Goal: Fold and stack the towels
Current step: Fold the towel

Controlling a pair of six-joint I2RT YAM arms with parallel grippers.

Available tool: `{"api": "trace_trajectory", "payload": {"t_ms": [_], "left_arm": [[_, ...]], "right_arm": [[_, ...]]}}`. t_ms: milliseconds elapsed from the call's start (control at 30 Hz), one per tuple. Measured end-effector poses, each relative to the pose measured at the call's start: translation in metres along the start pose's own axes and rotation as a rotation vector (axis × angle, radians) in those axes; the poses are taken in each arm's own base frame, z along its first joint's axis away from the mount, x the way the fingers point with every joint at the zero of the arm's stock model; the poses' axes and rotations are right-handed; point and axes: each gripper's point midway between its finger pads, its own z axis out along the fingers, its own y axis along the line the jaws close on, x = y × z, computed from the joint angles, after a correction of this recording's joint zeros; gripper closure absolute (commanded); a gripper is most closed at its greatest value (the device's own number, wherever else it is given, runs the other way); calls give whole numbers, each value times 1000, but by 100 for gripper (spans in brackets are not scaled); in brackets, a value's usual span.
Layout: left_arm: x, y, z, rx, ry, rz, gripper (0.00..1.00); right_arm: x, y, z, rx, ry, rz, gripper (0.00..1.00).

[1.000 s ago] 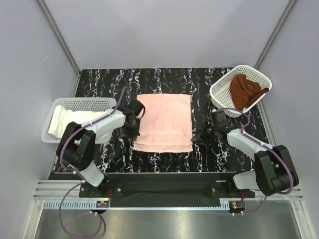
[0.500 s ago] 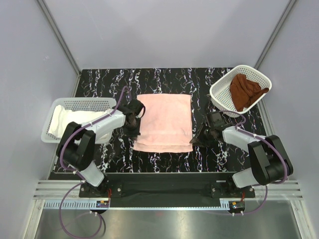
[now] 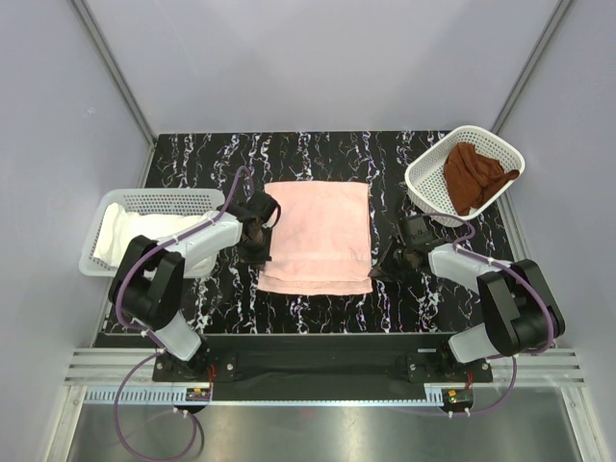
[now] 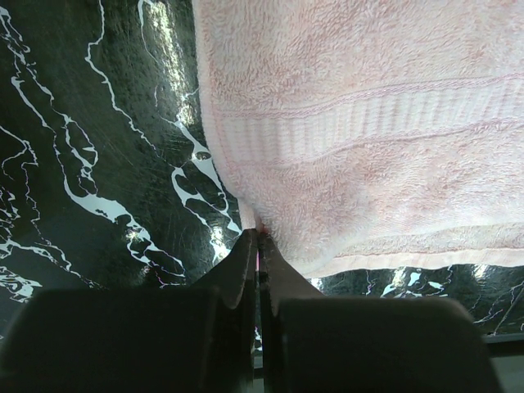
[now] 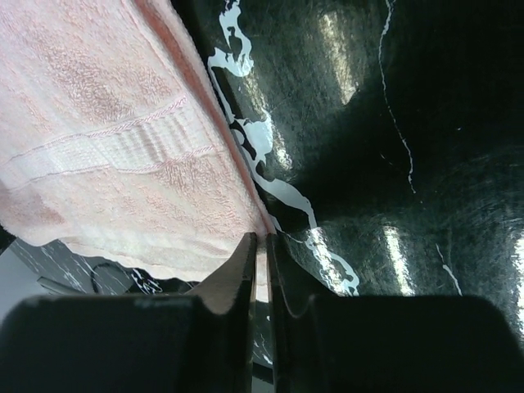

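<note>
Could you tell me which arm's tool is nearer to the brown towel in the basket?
Right. The right tool is at the pink towel's right edge, close to the basket holding the brown towel; the left tool is at the pink towel's left edge, farther away.

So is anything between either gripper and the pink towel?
Nothing visible. The left gripper is pinched on the left edge of the pink towel, and the right gripper is pinched on its right edge.
</note>
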Motion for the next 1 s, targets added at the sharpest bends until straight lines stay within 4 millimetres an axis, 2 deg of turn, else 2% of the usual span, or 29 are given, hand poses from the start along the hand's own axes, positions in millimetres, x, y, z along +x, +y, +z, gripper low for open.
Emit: {"api": "trace_trajectory", "payload": {"t_ms": [100,267,433,667,767,867,933,1000], "left_arm": [[0,0,0,0,-1,0,100],[0,0,0,0,-1,0,100],[-1,0,-5,-7,5,0,100],[-26,-8,-42,22,-78,-4,100],[-27,-9,-59,48,-121,-9,100],[-14,-7,-59,75,-136,-21,100],[3,-4,-44,79,-94,-27,100],[28,1,-20,70,-19,-39,100]], "right_arm": [[-1,-1,1,6,-4,-1,100],[-3,0,0,8,-10,-11,100],[-16,17,-9,-14,-36,-54,100],[-28,42,-38,-65,-83,-122,100],[-25,44,-52,-80,-95,-142,100],[-14,39,-57,-114,-104,-164,100],[-1,28,-50,-123,-81,-166,100],[12,12,-38,-103,-44,-157,100]]}}
